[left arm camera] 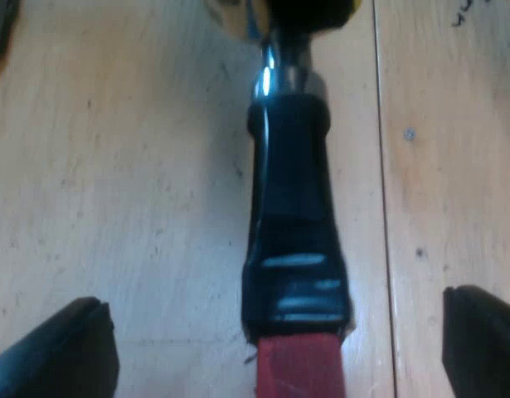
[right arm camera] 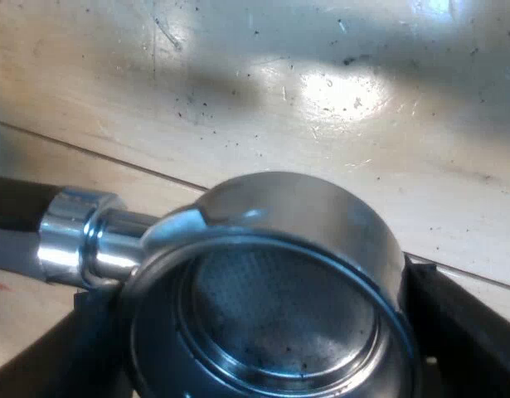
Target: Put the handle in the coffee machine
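Right gripper [right arm camera: 267, 327] clasps the holder [right arm camera: 296, 215] by its cup, likely steadying it, while left gripper [left arm camera: 275, 344] stands wide astride the handle [left arm camera: 292, 207].

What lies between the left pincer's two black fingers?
In the left wrist view, the dark, red-ended handle of the metal holder lies between the left pincer's open fingers, touching neither.

Pale wooden tabletop [left arm camera: 114, 166]: plank seams, scattered dark specks, bright glare patch.
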Motion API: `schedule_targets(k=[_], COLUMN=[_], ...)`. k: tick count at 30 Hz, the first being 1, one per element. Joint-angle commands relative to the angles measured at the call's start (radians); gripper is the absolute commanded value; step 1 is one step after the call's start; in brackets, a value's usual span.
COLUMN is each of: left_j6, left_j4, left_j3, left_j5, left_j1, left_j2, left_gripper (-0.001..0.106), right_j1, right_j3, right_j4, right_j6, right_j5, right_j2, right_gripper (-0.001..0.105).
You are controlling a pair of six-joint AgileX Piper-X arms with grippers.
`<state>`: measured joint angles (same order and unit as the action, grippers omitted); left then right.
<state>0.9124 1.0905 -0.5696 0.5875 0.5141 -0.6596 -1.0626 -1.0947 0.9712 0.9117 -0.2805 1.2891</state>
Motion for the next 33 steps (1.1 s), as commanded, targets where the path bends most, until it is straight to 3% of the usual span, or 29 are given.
schedule_targets(k=[1, 9, 19, 22, 26, 33], left_j6=[0.002, -0.024, -0.024, -0.024, -0.024, -0.024], left_j4=[-0.014, -0.018, -0.042, -0.045, -0.045, -0.045], left_j3=[-0.002, 0.051, 0.055, 0.055, 0.055, 0.055], left_j5=[-0.015, -0.013, -0.013, -0.013, -0.013, -0.013], left_j1=[0.007, 0.007, 0.007, 0.007, 0.007, 0.007], left_j2=[-0.035, -0.096, -0.096, -0.096, -0.096, -0.096], left_gripper=[0.081, 0.081, 0.08, 0.073, 0.05, 0.025], right_j1=[0.002, 0.002, 0.002, 0.002, 0.002, 0.002], right_j3=[-0.012, -0.012, -0.012, -0.012, -0.012, -0.012], right_j4=[0.0, 0.0, 0.0, 0.0, 0.0, 0.0], right_j6=[0.012, 0.021, 0.03, 0.03, 0.03, 0.03], right_j5=[-0.039, -0.038, -0.038, -0.038, -0.038, -0.038], right_j2=[-0.014, -0.014, -0.014, -0.014, -0.014, -0.014], right_gripper=[0.0, 0.0, 0.0, 0.0, 0.0, 0.0])
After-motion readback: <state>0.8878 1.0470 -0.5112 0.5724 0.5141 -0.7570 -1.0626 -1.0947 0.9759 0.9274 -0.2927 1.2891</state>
